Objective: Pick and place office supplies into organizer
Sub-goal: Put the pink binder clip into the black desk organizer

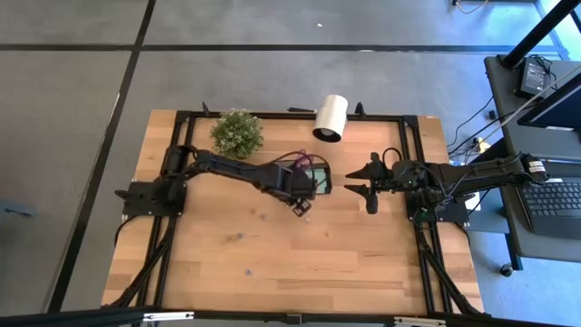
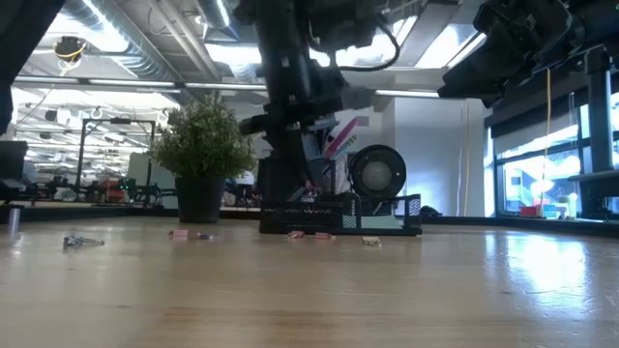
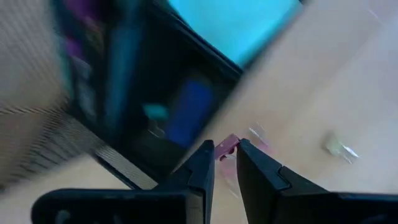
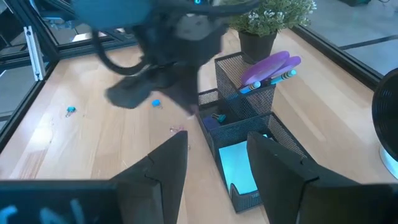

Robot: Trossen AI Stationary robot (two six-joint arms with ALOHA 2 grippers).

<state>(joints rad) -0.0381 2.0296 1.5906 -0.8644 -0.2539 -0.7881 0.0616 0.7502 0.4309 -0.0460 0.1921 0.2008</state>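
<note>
Wooden table (image 1: 272, 263) carries the organizer (image 4: 249, 146) near its middle. Just beside the organizer, the left gripper (image 3: 225, 163) pinches a small pink piece (image 3: 227, 145), probably to lift it in. The right gripper (image 4: 214, 155) waits released on the other side.

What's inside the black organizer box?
The organizer holds purple-handled scissors and a pen in its tall cup, a light sticky-note pad in the low tray, and small bits in a middle pocket. The cup's bottom is hidden.

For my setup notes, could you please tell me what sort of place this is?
Probably a robotics lab in an open workshop: a wooden table on a black frame, a laptop at a side desk, and workbenches under exposed ceiling ducts.
</note>
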